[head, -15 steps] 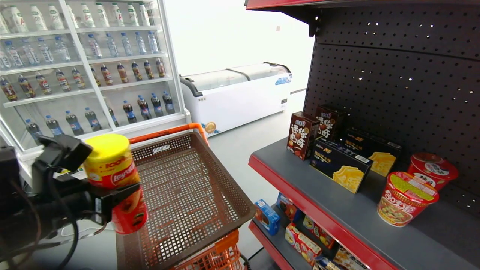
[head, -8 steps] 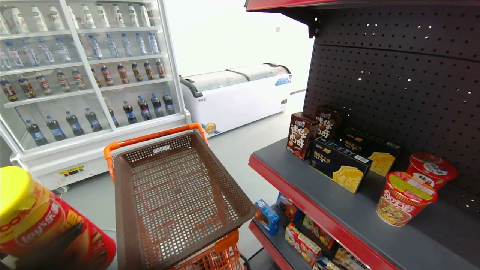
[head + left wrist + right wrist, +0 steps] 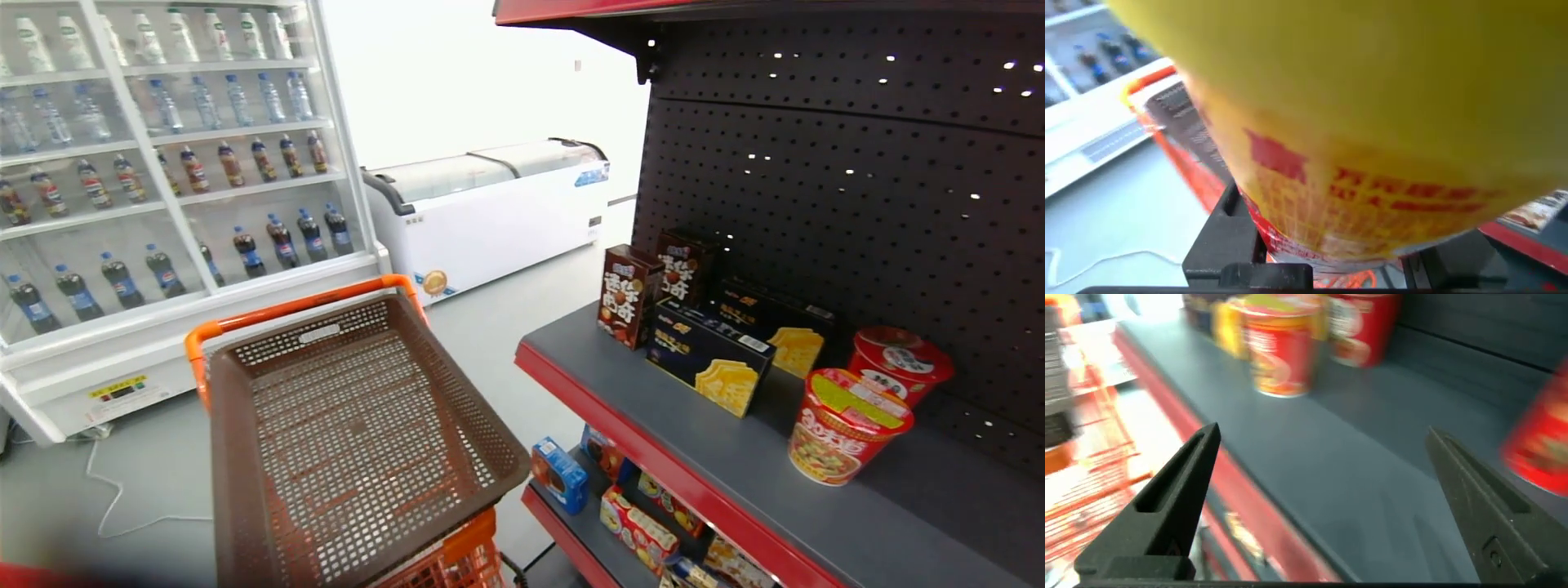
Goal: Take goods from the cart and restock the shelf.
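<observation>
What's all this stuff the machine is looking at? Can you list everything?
Crisp can: one, yellow and red, in left gripper.
Cart basket: one, brown, orange handle, beside shelf.
Shelf: one, grey, red edge, on the right.
Upright boxes: two, dark brown, shelf's far end.
Flat boxes: two, dark blue and yellow, mid-shelf.
Noodle cups: two, red, nearer on shelf.
Packets: several, mixed colours, lower shelf.
Drinks fridge: one, white, behind cart.
Chest freezer: one, white, farther back.
Left gripper: one, black, shut on can.
Right gripper: one, black, open, over shelf.
</observation>
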